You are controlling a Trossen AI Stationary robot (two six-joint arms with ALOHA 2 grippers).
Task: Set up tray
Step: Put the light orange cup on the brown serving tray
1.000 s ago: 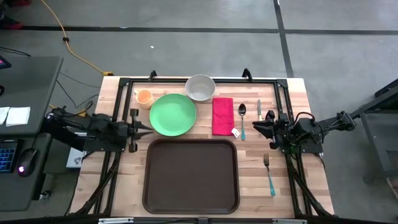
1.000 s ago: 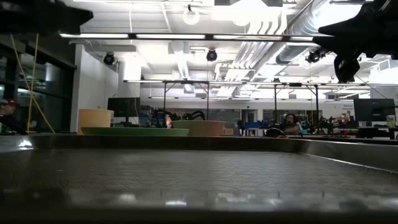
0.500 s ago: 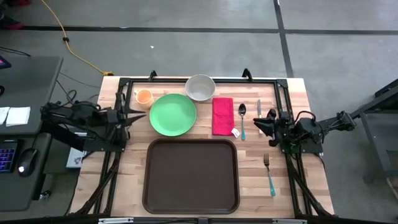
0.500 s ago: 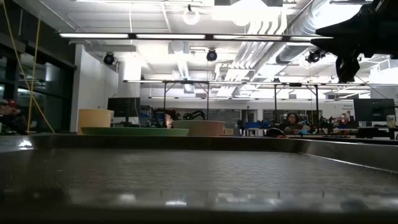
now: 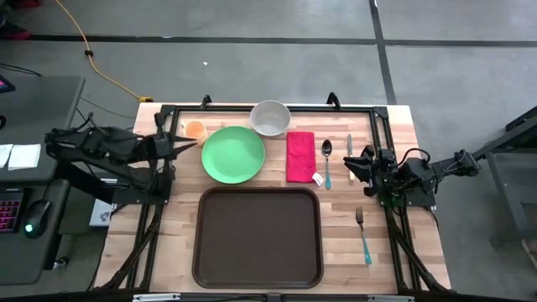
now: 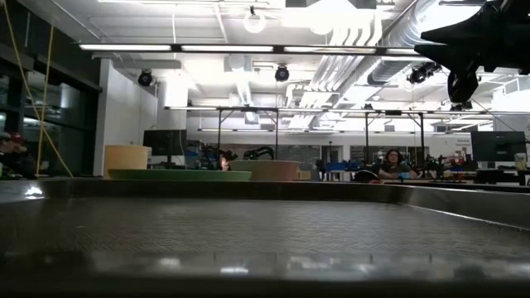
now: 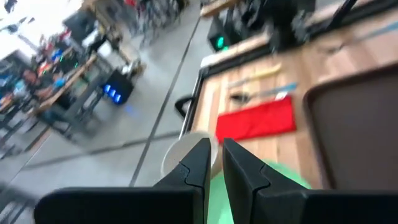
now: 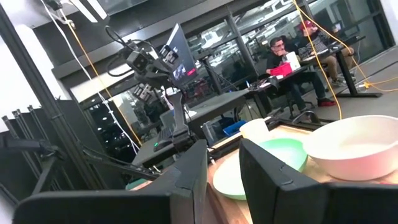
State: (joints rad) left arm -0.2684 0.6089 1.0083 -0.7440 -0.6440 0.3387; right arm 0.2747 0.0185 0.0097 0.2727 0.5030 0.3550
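Observation:
The dark brown tray [image 5: 258, 237] lies flat at the table's near middle and holds nothing; it fills the foreground of the low view [image 6: 265, 232]. Beyond it, resting on the table, are a green plate [image 5: 233, 154], a white bowl [image 5: 270, 118], an orange cup [image 5: 195, 130] and a red napkin [image 5: 300, 156]. A spoon [image 5: 326, 159], a knife [image 5: 350, 147] and a fork [image 5: 363, 235] lie to the right. My left gripper [image 5: 190, 144] is slightly open and empty between the cup and the plate's left rim. My right gripper [image 5: 349, 166] hovers slightly open and empty right of the spoon.
A black metal frame [image 5: 252, 108] runs along the table's far edge and down both sides. Bare wood lies left of the tray [image 5: 172, 243] and around the fork. People sit at desks in the room behind [image 8: 283, 53].
My left gripper has swung from beside the tray's far left corner toward the table's far edge, and its arm has drawn back to the left; it now points at the gap between cup and plate. It has left the top of the low view.

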